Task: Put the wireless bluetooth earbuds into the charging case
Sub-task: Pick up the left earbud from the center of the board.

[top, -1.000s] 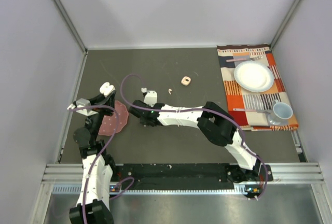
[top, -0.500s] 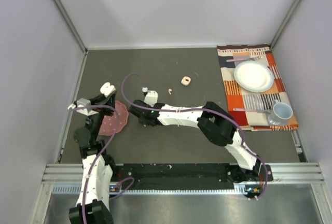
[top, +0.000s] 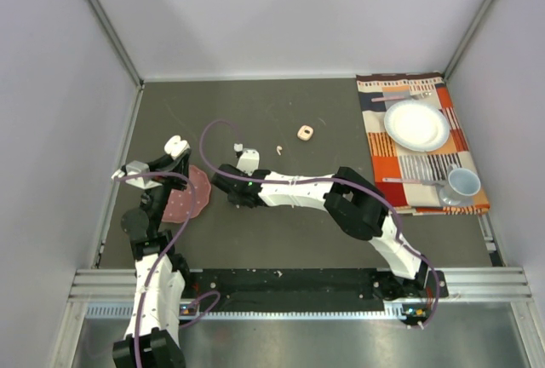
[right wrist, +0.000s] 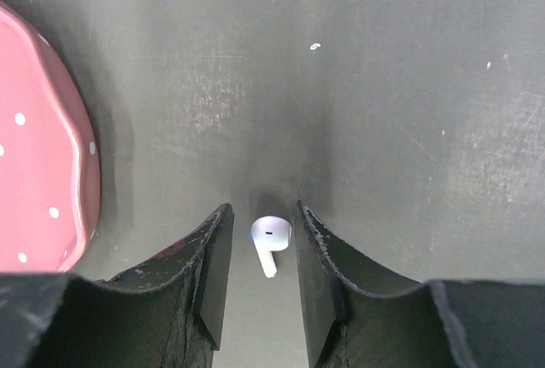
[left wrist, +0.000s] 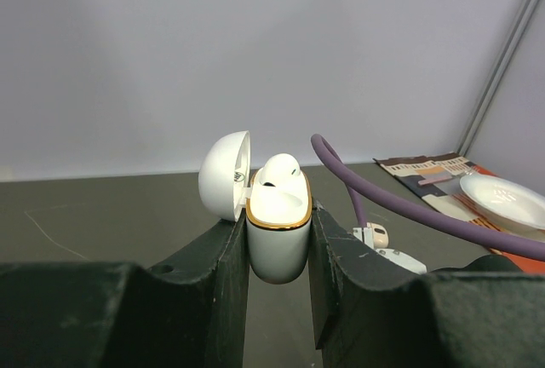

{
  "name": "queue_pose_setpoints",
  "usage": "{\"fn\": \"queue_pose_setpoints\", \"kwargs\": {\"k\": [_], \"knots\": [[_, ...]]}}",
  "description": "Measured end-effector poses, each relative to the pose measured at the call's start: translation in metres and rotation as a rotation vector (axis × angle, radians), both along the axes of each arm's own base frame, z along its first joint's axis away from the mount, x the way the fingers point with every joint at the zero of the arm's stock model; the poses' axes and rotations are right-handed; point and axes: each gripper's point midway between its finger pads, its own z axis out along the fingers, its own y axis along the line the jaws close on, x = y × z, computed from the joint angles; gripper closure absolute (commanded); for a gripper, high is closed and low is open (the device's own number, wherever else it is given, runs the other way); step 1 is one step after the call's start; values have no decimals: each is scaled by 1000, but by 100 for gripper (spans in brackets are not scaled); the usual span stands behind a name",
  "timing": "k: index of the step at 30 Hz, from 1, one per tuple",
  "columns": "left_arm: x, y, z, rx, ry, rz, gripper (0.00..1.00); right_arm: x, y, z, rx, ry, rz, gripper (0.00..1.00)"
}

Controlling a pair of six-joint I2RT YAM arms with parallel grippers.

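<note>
Left pincer point(left wrist: 278, 225) is clamped on the white charging case point(left wrist: 277, 255), held upright off the counter point(right wrist: 383, 87). Lid point(left wrist: 223, 174) is flipped open to the left, with the seated earbud point(left wrist: 278, 175) in the top.

Right pincer point(right wrist: 262, 219) is low over the counter with its jaws apart, straddling the loose earbud point(right wrist: 270, 238) lying flat, stem toward the camera. Slim gap on each side, no contact visible. The pink dotted plate point(right wrist: 38, 146) sits just left of it.

Further back, a peach earbud point(top: 278, 149) lies near the peach case point(top: 305, 133), apart from it.

pale walls point(top: 281, 10), dark tabletop point(top: 281, 244) (scuffed)
</note>
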Motion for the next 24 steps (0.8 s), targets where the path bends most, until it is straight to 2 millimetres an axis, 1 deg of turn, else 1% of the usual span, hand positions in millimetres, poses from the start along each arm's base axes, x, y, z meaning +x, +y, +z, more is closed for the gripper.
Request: {"fn": "queue_pose_setpoints", "kwargs": {"k": [24], "knots": [[1, 0, -2, -3, 11, 0, 100, -2, -1, 0, -11, -19, -13, 69]]}}
